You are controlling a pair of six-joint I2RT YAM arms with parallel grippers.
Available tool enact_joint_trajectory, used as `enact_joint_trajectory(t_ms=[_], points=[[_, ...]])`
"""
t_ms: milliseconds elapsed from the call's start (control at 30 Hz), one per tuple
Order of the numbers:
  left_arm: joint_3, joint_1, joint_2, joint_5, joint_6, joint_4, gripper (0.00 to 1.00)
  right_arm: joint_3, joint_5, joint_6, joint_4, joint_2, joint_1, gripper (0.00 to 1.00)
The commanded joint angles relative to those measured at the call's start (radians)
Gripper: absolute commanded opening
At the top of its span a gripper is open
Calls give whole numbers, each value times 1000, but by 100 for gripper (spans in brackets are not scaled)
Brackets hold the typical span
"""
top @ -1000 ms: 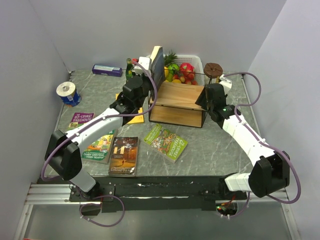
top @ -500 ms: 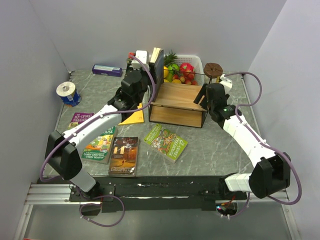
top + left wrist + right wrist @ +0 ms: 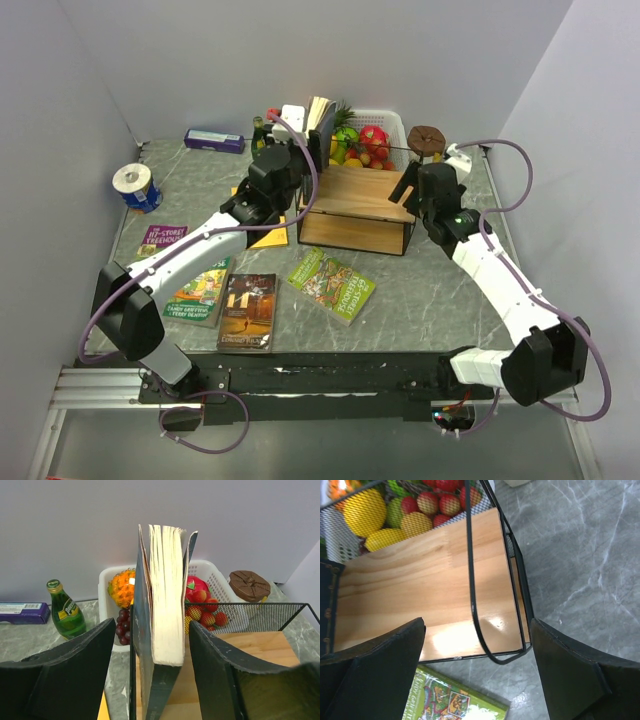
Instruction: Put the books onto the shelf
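loose books: brown cover (image 3: 248,312), two green ones (image 3: 331,284) (image 3: 200,292) and a purple one (image 3: 163,238) lie flat on the table, near the arm bases. Thin, so a pinch may slip or just push them along.
left gripper (image 3: 152,625): fingers apart, one each side of the standing book, not pressing it.
standing book (image 3: 165,595): upright at the left end of the shelf (image 3: 355,200), covers splayed, nothing propping its right side. A finger brushing it on retreat could topple it.
right gripper (image 3: 477,625): jaws wide, straddling the shelf's right end wire. A sideways pull could snag it and drag the shelf.
table (image 3: 430,290): grey marble look, smooth.
clutter: fruit basket (image 3: 395,125) just behind the shelf.
room: plain pale walls on three sides.
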Motion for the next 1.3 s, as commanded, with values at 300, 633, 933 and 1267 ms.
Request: enact_joint_trajectory(t_ms=[300,633,933,1267], points=[[59,-16,-42,-50,36,22,67,77,-9,10,-26,-77,-3,93],[52,-32,-175,-71,84,31,73,82,-62,34,-49,-160,-3,94],[-72,-84,-448,-122,-13,-40,73,-1,-164,47,-71,-315,32,93],[-684,-127,-717,255,-632,-273,50,-459,-282,70,90,-545,328,89]])
